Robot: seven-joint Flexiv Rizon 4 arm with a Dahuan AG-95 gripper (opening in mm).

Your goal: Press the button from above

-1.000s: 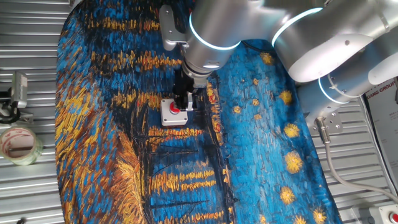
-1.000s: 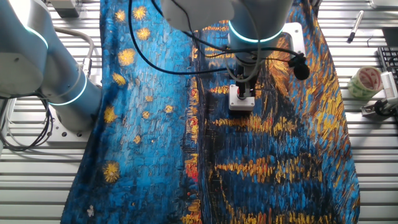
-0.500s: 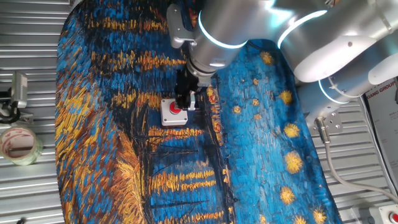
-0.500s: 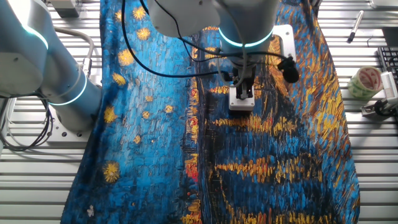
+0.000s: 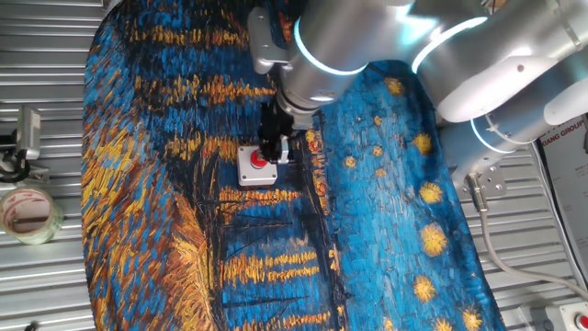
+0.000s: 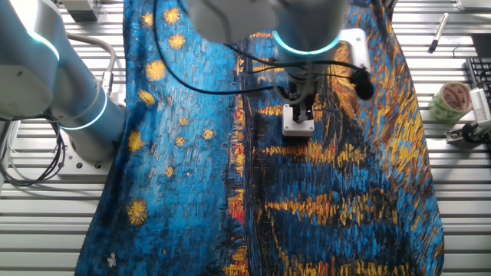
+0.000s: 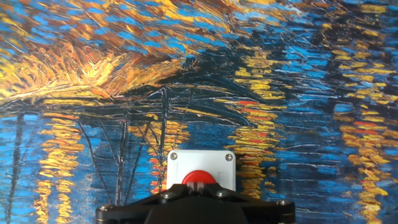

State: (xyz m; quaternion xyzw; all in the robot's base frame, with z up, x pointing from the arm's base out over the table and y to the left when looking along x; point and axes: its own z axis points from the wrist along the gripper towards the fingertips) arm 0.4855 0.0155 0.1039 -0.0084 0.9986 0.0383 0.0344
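The button [image 7: 200, 177] is a small red dome in a square white box [image 7: 179, 163] lying on the painted cloth. It shows at the bottom middle of the hand view. My gripper [image 7: 200, 185] is straight above it, its two fingertips pressed together with no gap and their ends at the dome's top. In one fixed view the gripper [image 5: 269, 154] stands upright over the box [image 5: 250, 173]. In the other fixed view the gripper [image 6: 299, 115] covers part of the box [image 6: 298, 128], and the dome is hidden.
A blue and orange painted cloth [image 5: 184, 221] covers the table. A roll of tape [image 5: 28, 213] and a small grey device [image 5: 28, 133] lie off the cloth at the left. The robot's base [image 6: 69, 100] stands beside the cloth. A pen [image 6: 437, 32] lies at the far side.
The wrist and arm above the gripper have shifted and turned slightly. The fingertips stay over the button, and the box has not moved.
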